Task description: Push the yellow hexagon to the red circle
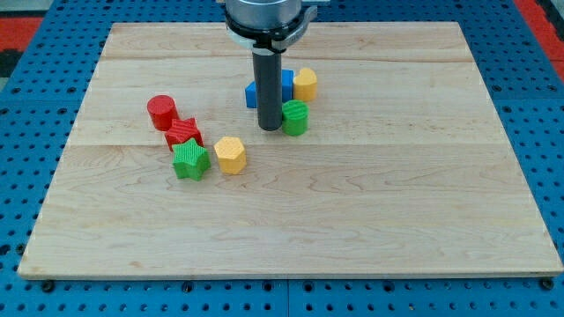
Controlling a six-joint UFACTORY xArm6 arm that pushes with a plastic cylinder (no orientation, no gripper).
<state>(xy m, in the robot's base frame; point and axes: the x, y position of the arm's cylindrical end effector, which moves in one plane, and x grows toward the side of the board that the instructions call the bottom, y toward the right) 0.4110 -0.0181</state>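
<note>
The yellow hexagon (230, 154) is seen left of the desk's (397, 220) centre, near but not touching the red circle (161, 112); pushing remains. No fingers exist; my tip (269, 129) rests beside the green cylinder (295, 117).

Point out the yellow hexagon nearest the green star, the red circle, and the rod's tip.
yellow hexagon (230, 154): camera view, on its top face.
red circle (161, 111): camera view, on its round top.
my tip (269, 129): camera view, on the rod's very end, just left of the green cylinder (295, 117).
</note>
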